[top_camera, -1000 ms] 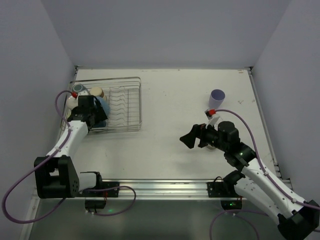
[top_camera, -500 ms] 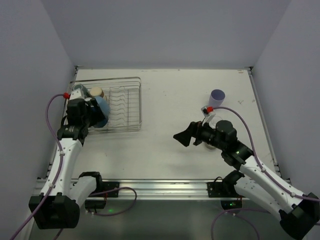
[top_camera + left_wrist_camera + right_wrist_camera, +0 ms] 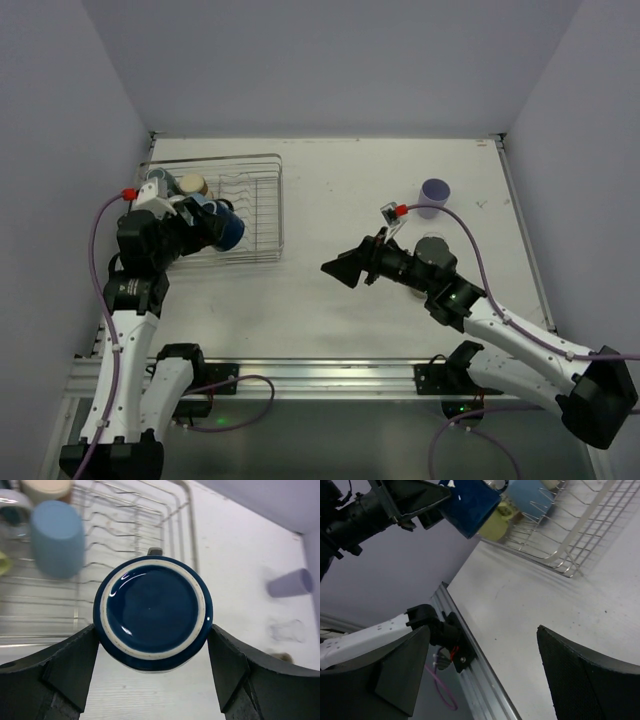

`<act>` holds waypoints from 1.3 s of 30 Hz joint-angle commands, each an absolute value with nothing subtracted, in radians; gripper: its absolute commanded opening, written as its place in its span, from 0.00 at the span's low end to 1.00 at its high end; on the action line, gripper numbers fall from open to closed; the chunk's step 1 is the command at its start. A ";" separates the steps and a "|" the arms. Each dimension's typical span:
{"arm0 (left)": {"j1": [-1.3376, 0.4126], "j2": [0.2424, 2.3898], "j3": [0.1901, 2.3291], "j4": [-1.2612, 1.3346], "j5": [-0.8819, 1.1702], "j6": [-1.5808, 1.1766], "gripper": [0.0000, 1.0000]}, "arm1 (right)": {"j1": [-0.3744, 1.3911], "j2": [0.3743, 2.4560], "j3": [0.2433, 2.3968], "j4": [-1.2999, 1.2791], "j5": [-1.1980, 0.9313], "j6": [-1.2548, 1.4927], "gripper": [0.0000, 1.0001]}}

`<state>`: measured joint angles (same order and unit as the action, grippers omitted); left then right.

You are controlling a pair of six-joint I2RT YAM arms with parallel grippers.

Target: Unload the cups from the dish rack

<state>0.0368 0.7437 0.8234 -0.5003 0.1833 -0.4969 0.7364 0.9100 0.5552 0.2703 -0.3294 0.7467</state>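
My left gripper (image 3: 222, 231) is shut on a navy cup (image 3: 229, 232) and holds it in the air over the near right part of the dish rack (image 3: 255, 200). In the left wrist view the cup's base (image 3: 152, 611) faces the camera between both fingers. A light blue cup (image 3: 57, 537), a tan cup (image 3: 45, 487) and a pale yellow cup (image 3: 495, 522) lie at the rack's left end. A lavender cup (image 3: 434, 192) stands on the table at the right. My right gripper (image 3: 340, 270) is open and empty over the table's middle, pointing left.
A clear tumbler (image 3: 286, 629) stands on the table near the lavender cup, by the right arm. A metal rail (image 3: 320, 375) runs along the near edge. Purple-grey walls close the left, back and right sides.
My left gripper has lifted the navy cup up out of the rack and to the right. My right gripper has reached left toward the table's middle.
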 commanded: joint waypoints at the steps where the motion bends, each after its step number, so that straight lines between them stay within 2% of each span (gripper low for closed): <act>1: 0.034 0.706 0.795 -0.284 0.509 -0.644 0.08 | 0.784 0.948 0.601 0.493 -0.273 0.790 0.89; 5: 0.015 0.696 0.730 -0.105 0.679 -0.790 0.05 | 0.818 1.005 0.610 0.589 -0.238 0.804 0.86; 8: -0.009 0.683 0.663 0.059 0.719 -0.908 0.05 | 0.827 1.058 0.630 0.647 -0.227 0.814 0.85; 14: -0.168 0.695 0.566 0.296 0.660 -1.040 0.05 | 0.857 1.146 0.658 0.735 -0.180 0.891 0.84; 19: -0.219 0.733 0.511 0.464 0.630 -1.101 0.05 | 0.914 1.201 0.655 0.803 -0.135 0.976 0.84; 30: -0.284 0.732 0.428 0.555 0.611 -1.146 0.04 | 0.962 1.273 0.658 0.991 -0.011 1.020 0.76; 31: -0.288 0.730 0.423 0.558 0.611 -1.147 0.04 | 0.963 1.287 0.658 1.009 -0.005 1.025 0.74; 32: -0.297 0.726 0.417 0.561 0.609 -1.150 0.06 | 0.965 1.295 0.655 1.031 -0.002 1.040 0.65; 34: -0.301 0.710 0.411 0.561 0.612 -1.147 0.13 | 0.965 1.307 0.634 1.102 0.035 1.052 0.57; 35: -0.301 0.703 0.410 0.558 0.615 -1.147 0.22 | 0.965 1.315 0.627 1.121 0.040 1.057 0.51; 36: -0.299 0.692 0.407 0.555 0.620 -1.140 0.27 | 0.965 1.318 0.612 1.137 0.044 1.058 0.39; 38: -0.299 0.678 0.410 0.526 0.618 -1.112 0.48 | 0.963 1.313 0.580 1.173 0.066 1.060 0.28; 39: -0.301 0.661 0.413 0.505 0.611 -1.098 0.56 | 0.965 1.309 0.568 1.184 0.075 1.058 0.16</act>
